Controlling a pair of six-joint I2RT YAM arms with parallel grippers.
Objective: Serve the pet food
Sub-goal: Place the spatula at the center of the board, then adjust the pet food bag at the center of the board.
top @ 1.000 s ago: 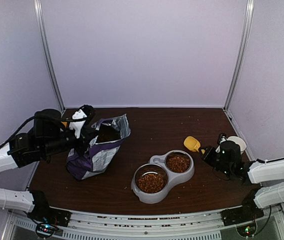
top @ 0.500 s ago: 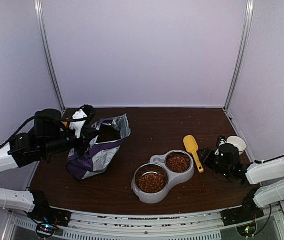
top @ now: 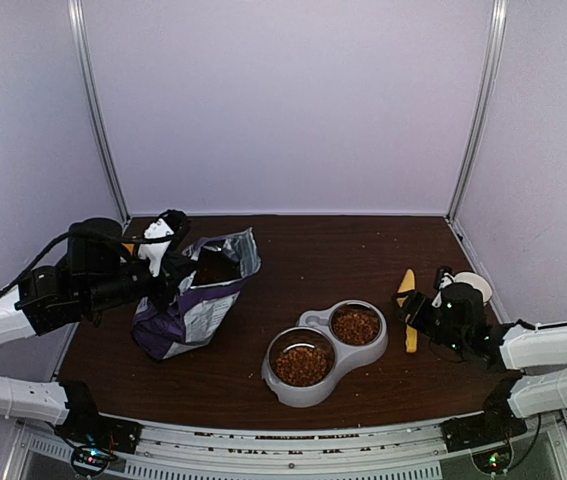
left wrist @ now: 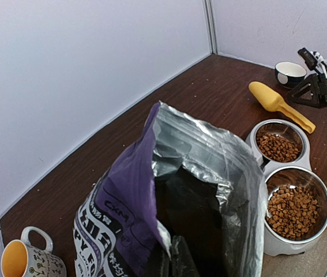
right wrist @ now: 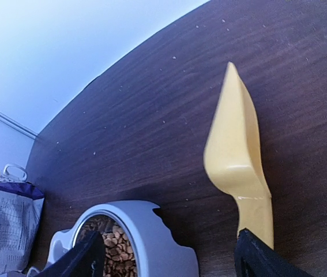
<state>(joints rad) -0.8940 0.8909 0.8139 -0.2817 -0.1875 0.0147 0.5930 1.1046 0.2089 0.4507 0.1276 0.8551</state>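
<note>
Lower right of the top view: my right hand (top: 418, 312) is spread wide and holds nothing. The yellow scoop (right wrist: 235, 156), lifted a second ago, now lies on edge on the bench (top: 363, 250). Serving looks done. Pet food (top: 302, 364), loose reddish-brown pellets, fills both cups of the double bowl (top: 313, 320). Further back at mid left, my left hand (top: 168, 262) is clamped on the bag (top: 198, 300).

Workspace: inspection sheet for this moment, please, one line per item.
Surface: brown table, a few specks on it.
Job's things: kibble in both bowls of the feeder; bag open, upright; scoop lying on the table beside the feeder.
Clutter: mug beside the bag; cup at the right edge.
Pincers: left pincer shut on the bag's rim; right pincer open, by the scoop's handle.
Cables: cable looped over the left arm.
Surroundings: pale walls; nothing else seen.
</note>
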